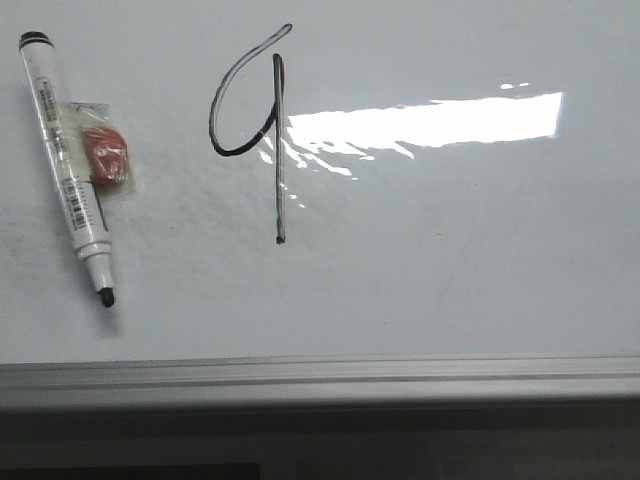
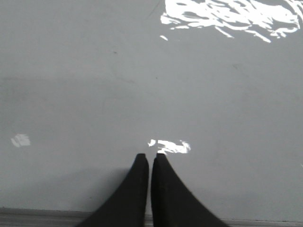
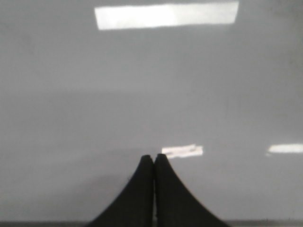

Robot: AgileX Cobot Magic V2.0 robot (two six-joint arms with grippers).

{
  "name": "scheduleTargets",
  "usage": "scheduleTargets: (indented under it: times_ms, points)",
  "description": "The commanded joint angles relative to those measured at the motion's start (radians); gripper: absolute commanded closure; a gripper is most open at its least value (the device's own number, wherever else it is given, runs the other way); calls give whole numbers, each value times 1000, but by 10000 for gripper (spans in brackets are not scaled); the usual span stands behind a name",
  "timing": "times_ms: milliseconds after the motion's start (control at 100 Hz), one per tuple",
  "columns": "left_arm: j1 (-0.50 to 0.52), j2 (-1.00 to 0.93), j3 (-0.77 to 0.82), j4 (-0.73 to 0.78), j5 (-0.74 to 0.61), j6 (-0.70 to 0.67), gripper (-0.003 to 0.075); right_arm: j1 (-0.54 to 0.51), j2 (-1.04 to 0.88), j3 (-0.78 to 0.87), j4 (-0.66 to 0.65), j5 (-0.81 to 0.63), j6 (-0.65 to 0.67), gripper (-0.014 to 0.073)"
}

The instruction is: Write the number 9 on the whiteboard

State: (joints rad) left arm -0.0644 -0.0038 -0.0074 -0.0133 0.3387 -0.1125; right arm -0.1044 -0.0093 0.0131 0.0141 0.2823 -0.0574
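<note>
The number 9 point(image 1: 277, 150) is drawn in black on the whiteboard point(image 1: 450, 260), an open loop at the left joined to a long straight stem. A white marker point(image 1: 68, 165) lies uncapped on the board at the left, black tip toward the near edge. No gripper shows in the front view. My left gripper point(image 2: 150, 156) is shut and empty over bare board. My right gripper point(image 3: 154, 157) is shut and empty over bare board.
A small red piece in a clear wrapper point(image 1: 105, 157) lies against the marker. Bright glare point(image 1: 430, 122) crosses the board right of the 9. The grey metal frame edge point(image 1: 320, 378) runs along the near side, and also shows in the left wrist view point(image 2: 38, 215).
</note>
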Motion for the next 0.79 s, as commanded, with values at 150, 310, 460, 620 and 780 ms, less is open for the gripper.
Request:
scheduleTargets:
  times_ms: [150, 310, 460, 620, 780]
  points:
    - [2, -29, 41, -4, -37, -11, 741, -7, -23, 10, -7, 16, -22, 658]
    - [2, -29, 41, -4, -37, -11, 741, -7, -23, 10, -7, 16, -22, 658]
    - [2, -29, 41, -4, -37, -11, 741, -7, -23, 10, -7, 16, -22, 658]
    - [2, -29, 41, -4, -37, -11, 741, -7, -23, 10, -7, 16, -22, 658]
    - [2, -29, 41, -4, -37, -11, 741, -7, -23, 10, -7, 16, -22, 658]
